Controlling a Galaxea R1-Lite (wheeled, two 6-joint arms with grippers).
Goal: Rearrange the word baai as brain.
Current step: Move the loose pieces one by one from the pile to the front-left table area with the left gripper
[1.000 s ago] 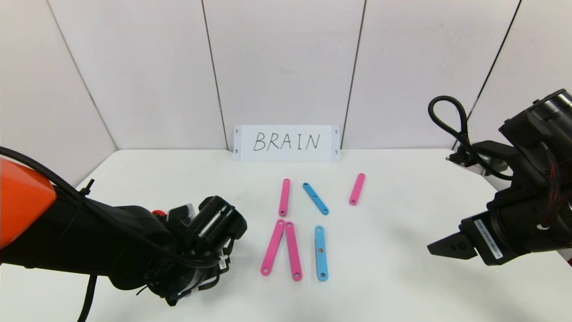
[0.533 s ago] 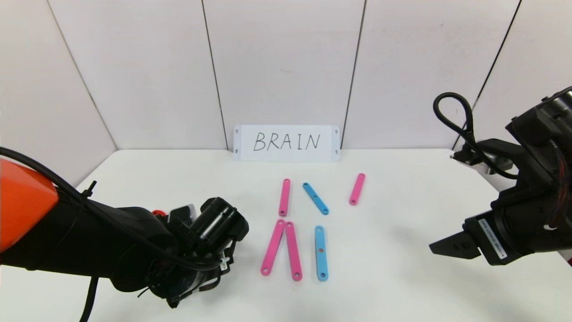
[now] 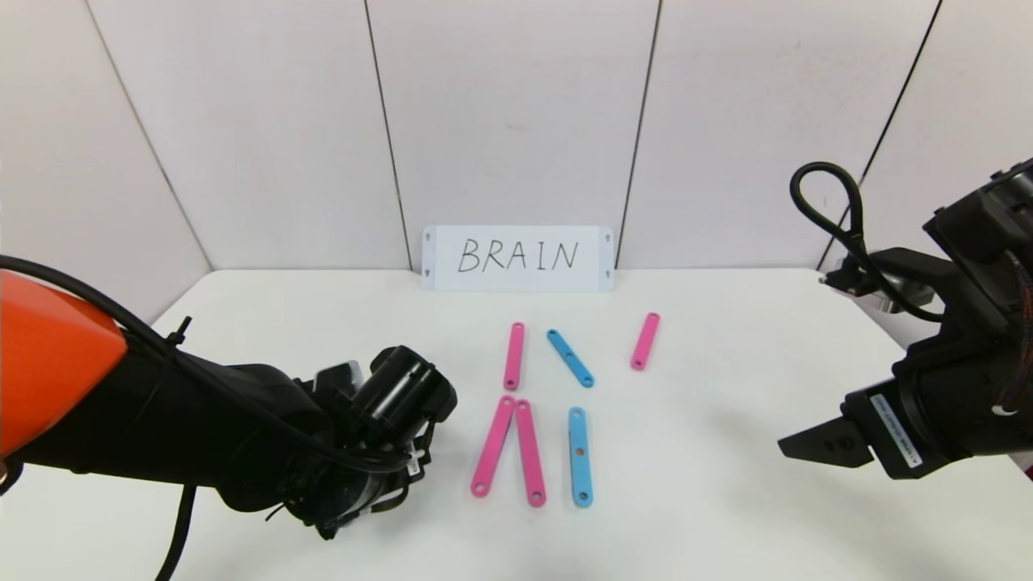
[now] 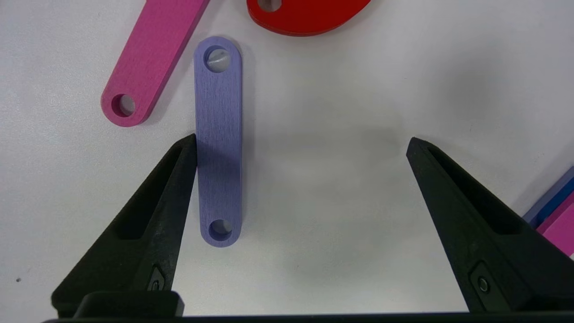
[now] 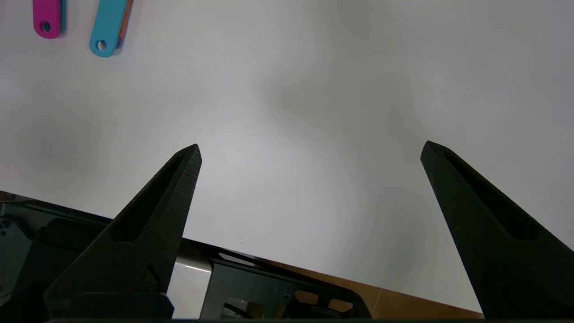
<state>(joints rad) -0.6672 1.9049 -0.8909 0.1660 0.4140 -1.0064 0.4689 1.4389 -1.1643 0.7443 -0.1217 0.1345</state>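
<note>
The word baai lies as flat holed strips on the white table point(image 3: 726, 363). Three short ones, pink point(image 3: 514, 355), light-blue point(image 3: 570, 357) and pink point(image 3: 645, 340), lie in a back row. In front of them a pink pair point(image 3: 510, 449) meets at the top, beside a light-blue strip point(image 3: 580, 456). My left arm point(image 3: 242, 436) covers the table's left part. There my left gripper point(image 4: 302, 140) stands open just above the table, and a purple strip point(image 4: 218, 134) lies flat against one finger's inner side. A pink strip point(image 4: 148, 58) and a red curve point(image 4: 305, 15) lie just beyond. My right gripper point(image 5: 311, 146) hangs open and empty at the right.
A white card point(image 3: 517, 257) with handwritten BRAIN leans on the back wall. In the right wrist view the table's front edge and the robot's dark base point(image 5: 251, 287) show below the fingers. Stacked pink and blue strip ends point(image 4: 554, 211) lie beside the left gripper's other finger.
My left arm has shifted a little right and forward, now covering the red piece seen behind it earlier. My right arm has drifted slightly to the right. The strips have not moved.
</note>
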